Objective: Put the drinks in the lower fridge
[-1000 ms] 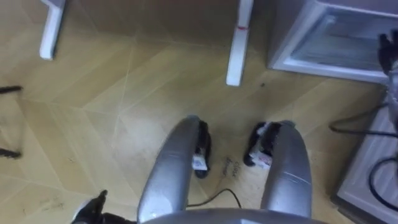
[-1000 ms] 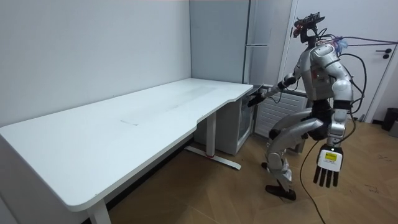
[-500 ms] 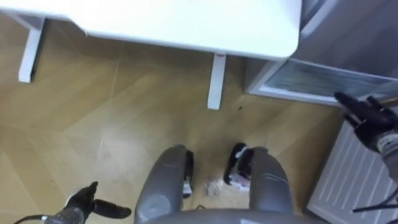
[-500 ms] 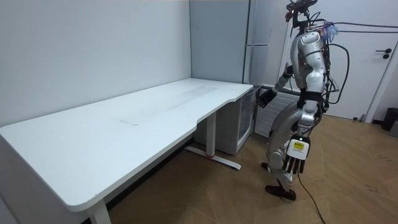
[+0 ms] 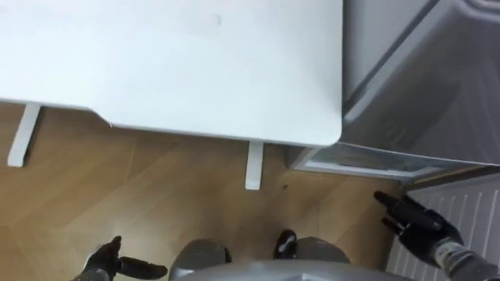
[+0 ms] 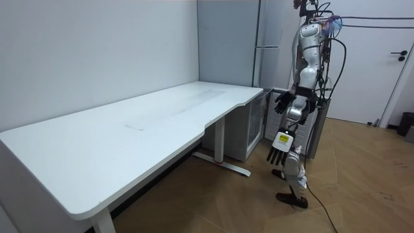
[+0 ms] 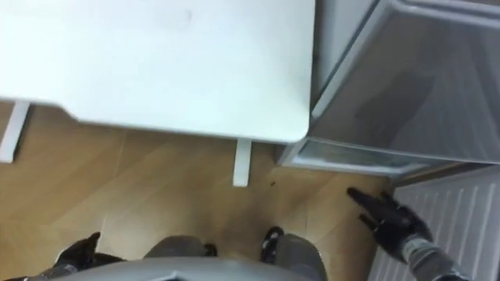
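The robot stands upright on the herringbone wooden floor (image 5: 156, 195) at the end of the long white rectangular desk (image 5: 195, 70), with the tall grey metal fridge (image 5: 422, 86) to its right. The lower fridge, a low grey compartment with a pale translucent front (image 5: 367, 162), sits at floor level just past the desk's corner. The right hand (image 5: 414, 225) is raised near that compartment, fingers straight and spread, holding nothing, in front of the white ribbed inner side of the lower fridge's open door. The left hand (image 5: 105, 261) hangs by the robot's thigh, fingers relaxed and empty.
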{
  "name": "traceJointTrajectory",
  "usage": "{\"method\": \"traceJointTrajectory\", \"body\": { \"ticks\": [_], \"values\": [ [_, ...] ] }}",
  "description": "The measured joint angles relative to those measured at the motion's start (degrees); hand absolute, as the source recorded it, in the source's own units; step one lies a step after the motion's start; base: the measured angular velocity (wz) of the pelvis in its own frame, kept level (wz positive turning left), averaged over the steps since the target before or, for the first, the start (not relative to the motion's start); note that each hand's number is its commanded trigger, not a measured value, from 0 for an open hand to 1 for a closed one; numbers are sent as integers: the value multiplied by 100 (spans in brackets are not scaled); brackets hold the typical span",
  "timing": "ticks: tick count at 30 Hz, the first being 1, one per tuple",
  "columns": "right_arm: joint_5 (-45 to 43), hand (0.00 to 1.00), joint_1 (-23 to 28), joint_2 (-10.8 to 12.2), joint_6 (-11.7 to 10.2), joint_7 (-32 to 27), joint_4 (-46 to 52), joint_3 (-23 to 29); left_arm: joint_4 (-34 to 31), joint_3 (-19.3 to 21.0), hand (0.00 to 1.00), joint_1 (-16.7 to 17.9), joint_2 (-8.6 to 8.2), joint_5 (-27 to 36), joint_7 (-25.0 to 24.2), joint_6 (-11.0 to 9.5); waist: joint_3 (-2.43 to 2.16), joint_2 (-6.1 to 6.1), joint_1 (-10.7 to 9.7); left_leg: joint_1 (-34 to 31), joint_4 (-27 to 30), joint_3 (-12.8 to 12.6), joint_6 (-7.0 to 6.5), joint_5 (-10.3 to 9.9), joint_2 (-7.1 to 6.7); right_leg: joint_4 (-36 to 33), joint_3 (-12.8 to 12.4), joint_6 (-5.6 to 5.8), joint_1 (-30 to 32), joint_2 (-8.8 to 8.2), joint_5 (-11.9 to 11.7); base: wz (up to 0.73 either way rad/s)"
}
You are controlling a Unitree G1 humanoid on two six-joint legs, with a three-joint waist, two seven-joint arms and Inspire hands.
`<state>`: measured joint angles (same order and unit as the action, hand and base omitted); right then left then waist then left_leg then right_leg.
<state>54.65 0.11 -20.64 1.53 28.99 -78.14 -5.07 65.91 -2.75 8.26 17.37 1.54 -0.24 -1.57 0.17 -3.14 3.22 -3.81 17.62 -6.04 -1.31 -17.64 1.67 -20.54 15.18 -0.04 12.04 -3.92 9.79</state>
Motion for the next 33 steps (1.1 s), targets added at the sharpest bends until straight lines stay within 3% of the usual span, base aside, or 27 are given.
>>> {"method": "traceJointTrajectory", "body": {
  "ticks": [3, 5, 7, 9, 17, 33],
  "values": [
    [-5, 0, 172, 290, -5, -14, 43, -39, -6, 22, 0, -48, -125, 1, 146, -24, 2, -23, -80, 274, -225, -17, 45, 69, 24, 143, -25, 0, -215, 74, 0, -8],
    [-138, 0, 240, 511, -13, -29, 3, -39, -37, 208, 0, -50, -319, 1, 229, -37, 12, -6, -131, 499, -368, -136, 71, 84, 74, 266, -91, -15, -392, 148, -10, -17],
    [-372, 0, 310, 628, -12, -41, -43, -33, -38, 323, 0, -54, -439, -9, 242, -45, 42, 38, -157, 651, -472, -175, 88, 95, 99, 319, -112, -22, -504, 187, -16, -14],
    [-609, 0, 408, 673, -11, -49, -55, -30, -40, 469, 0, -55, -527, 0, 257, -68, 40, 40, -160, 716, -511, -200, 93, 98, 109, 347, -128, -24, -552, 210, -18, -7],
    [-1726, 0, 606, 878, -18, -416, -34, 409, 173, 843, 0, 31, -578, -95, 478, -72, 38, 43, -176, 930, -634, -340, 130, 120, 166, 535, -264, -57, -716, 331, -106, -9],
    [-3257, 0, 464, 908, -229, -1535, 89, 1171, 148, 1113, 0, -5, -677, -748, 574, -51, 27, 28, -191, 1087, -653, -566, 130, 120, 175, 554, -541, -56, -775, 405, -199, -7]
  ]
}}
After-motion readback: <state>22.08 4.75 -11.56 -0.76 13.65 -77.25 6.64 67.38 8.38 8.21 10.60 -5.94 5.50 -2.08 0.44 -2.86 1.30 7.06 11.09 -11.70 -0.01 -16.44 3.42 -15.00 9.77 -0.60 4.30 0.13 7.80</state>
